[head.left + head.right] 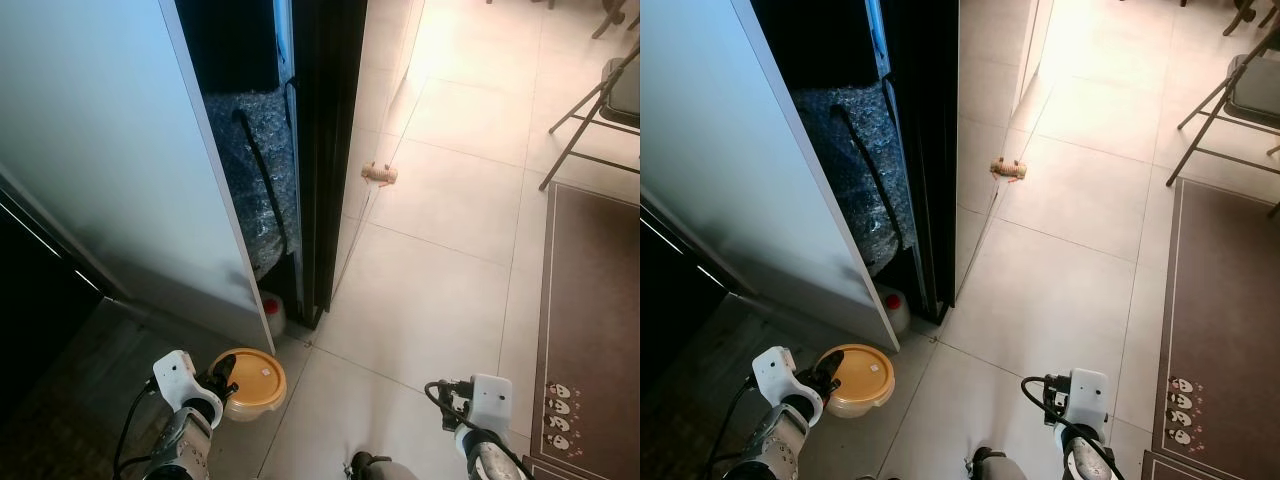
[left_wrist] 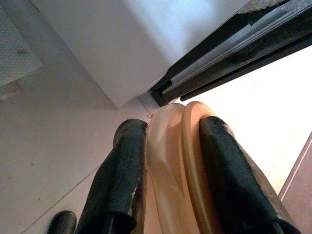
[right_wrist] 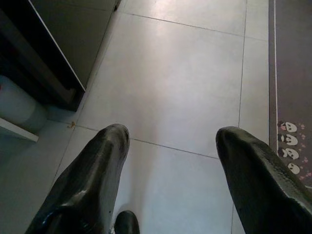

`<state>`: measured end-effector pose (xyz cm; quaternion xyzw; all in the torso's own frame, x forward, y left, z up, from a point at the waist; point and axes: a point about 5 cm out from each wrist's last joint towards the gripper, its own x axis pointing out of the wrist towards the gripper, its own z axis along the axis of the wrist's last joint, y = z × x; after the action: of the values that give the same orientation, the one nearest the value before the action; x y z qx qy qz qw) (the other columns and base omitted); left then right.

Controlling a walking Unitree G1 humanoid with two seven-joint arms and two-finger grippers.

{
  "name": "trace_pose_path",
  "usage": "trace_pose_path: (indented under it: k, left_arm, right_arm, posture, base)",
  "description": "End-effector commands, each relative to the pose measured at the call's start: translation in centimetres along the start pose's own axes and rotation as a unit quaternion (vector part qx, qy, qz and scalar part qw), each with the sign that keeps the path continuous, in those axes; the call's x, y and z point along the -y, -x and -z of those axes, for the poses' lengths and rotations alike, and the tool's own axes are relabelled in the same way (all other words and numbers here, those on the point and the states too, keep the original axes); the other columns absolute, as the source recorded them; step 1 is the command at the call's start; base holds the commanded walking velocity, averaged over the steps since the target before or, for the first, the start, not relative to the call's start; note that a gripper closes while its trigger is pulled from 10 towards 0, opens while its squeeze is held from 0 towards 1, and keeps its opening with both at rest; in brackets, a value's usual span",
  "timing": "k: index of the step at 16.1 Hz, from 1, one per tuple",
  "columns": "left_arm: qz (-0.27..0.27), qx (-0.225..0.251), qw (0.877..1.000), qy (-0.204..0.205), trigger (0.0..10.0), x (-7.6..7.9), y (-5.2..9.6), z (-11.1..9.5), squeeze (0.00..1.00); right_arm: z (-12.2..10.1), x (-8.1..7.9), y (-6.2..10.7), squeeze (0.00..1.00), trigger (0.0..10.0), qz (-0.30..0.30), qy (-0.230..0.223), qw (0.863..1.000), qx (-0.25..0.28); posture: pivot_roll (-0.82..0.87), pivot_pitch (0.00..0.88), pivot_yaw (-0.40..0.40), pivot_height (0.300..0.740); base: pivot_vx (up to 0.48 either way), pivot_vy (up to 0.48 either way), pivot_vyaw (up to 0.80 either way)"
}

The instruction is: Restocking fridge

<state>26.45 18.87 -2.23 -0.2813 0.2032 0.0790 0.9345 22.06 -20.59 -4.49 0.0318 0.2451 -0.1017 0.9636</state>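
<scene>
A round tub with a tan lid (image 1: 252, 382) hangs low over the tiled floor, just in front of the white fridge door's (image 1: 120, 150) bottom corner. My left gripper (image 2: 171, 126) is shut on the tub's rim (image 2: 170, 185), one black finger (image 2: 122, 175) on each side. The right gripper (image 3: 174, 132) hangs open above bare floor tiles with nothing between its fingers. Beyond the door's edge, a dark gap shows crinkled grey wrap (image 1: 255, 160) and a black cable.
A small white bottle with a red cap (image 1: 272, 312) stands on the floor at the foot of the dark gap. Farther off lies a small tan object (image 1: 379, 173). A folding chair (image 1: 600, 100) and a dark rug (image 1: 590, 300) are on the right.
</scene>
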Motion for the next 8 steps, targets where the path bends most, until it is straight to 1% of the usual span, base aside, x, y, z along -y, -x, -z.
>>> trace_pose_path:
  k: [1,6,8]
  left_arm:
    - [-0.010,-0.022,1.000,-0.002,10.0,-0.47,0.30,0.82,0.00]
    - [-0.010,-0.022,1.000,-0.002,10.0,-0.43,0.28,0.79,0.00]
    - [-0.011,-0.022,1.000,-0.001,10.0,-0.44,0.27,0.78,0.00]
  right_arm:
    - [0.87,0.31,0.35,0.00,10.0,0.003,-0.001,1.000,-0.020]
    - [1.22,0.51,0.49,0.00,10.0,0.004,-0.002,1.000,-0.028]
    - [1.23,0.51,0.48,0.00,10.0,0.003,-0.002,1.000,-0.029]
  posture:
    - [-0.09,0.182,0.026,0.740]
    - [-0.09,0.189,0.025,0.740]
    - [-0.09,0.193,0.024,0.740]
  base:
    - [0.000,0.000,0.00]
    - [0.000,0.000,0.00]
    - [0.242,0.000,0.00]
